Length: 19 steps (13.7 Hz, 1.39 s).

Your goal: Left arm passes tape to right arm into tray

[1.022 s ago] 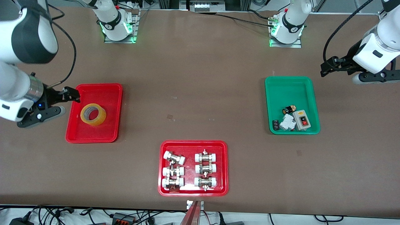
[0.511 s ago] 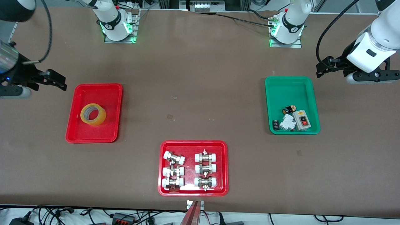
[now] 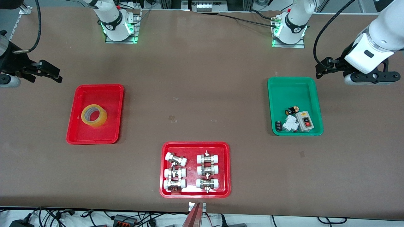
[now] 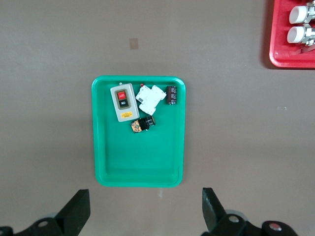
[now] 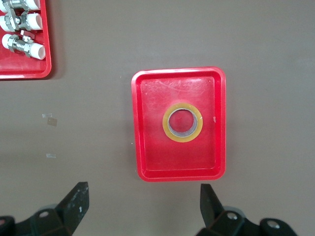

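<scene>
Matte brown table (image 3: 202,94), glossy round tape (image 3: 94,115) in rectangular red tray (image 3: 79,132)

A wide brown worktop (image 3: 202,78) fills the scene, evenly lit, its matte surface marked with a few small pale scraps. Loose black cables (image 3: 63,216) and plugs lie along the pale strip at its nearest edge, and metal framing (image 3: 202,4) lines the edge farthest from the front camera.
</scene>
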Each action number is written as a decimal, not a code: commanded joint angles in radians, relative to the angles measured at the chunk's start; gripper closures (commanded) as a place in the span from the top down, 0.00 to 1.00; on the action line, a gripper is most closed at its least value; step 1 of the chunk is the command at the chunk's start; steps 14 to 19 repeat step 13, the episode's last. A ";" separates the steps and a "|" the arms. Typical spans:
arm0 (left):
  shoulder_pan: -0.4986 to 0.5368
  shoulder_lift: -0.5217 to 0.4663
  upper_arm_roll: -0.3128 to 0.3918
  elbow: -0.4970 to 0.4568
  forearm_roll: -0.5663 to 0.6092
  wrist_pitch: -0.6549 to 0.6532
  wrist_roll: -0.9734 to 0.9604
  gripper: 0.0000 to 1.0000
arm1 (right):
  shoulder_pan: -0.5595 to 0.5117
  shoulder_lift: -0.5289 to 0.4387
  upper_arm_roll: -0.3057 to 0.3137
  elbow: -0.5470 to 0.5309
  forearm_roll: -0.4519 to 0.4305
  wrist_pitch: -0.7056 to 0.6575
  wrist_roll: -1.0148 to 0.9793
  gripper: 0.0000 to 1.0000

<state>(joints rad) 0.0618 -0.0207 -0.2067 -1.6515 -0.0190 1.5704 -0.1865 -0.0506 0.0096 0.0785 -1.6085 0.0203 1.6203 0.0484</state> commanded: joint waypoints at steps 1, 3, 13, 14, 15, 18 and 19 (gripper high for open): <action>0.001 0.010 -0.002 0.024 0.007 -0.006 0.007 1.00 | -0.006 0.016 0.004 0.024 -0.011 -0.019 -0.022 1.00; 0.003 0.010 -0.002 0.024 0.007 -0.006 0.006 1.00 | -0.002 0.015 0.004 0.024 -0.011 -0.025 -0.022 1.00; 0.003 0.010 -0.002 0.024 0.005 -0.003 0.006 1.00 | 0.000 0.012 0.006 0.025 -0.008 -0.031 -0.022 1.00; 0.003 0.010 -0.002 0.024 0.005 -0.003 0.006 1.00 | 0.000 0.012 0.006 0.025 -0.008 -0.031 -0.022 1.00; 0.003 0.010 -0.002 0.024 0.005 -0.003 0.006 1.00 | 0.000 0.012 0.006 0.025 -0.008 -0.031 -0.022 1.00; 0.003 0.010 -0.002 0.024 0.005 -0.003 0.006 1.00 | 0.000 0.012 0.006 0.025 -0.008 -0.031 -0.022 1.00; 0.003 0.010 -0.002 0.024 0.005 -0.003 0.006 1.00 | 0.000 0.012 0.006 0.025 -0.008 -0.031 -0.022 1.00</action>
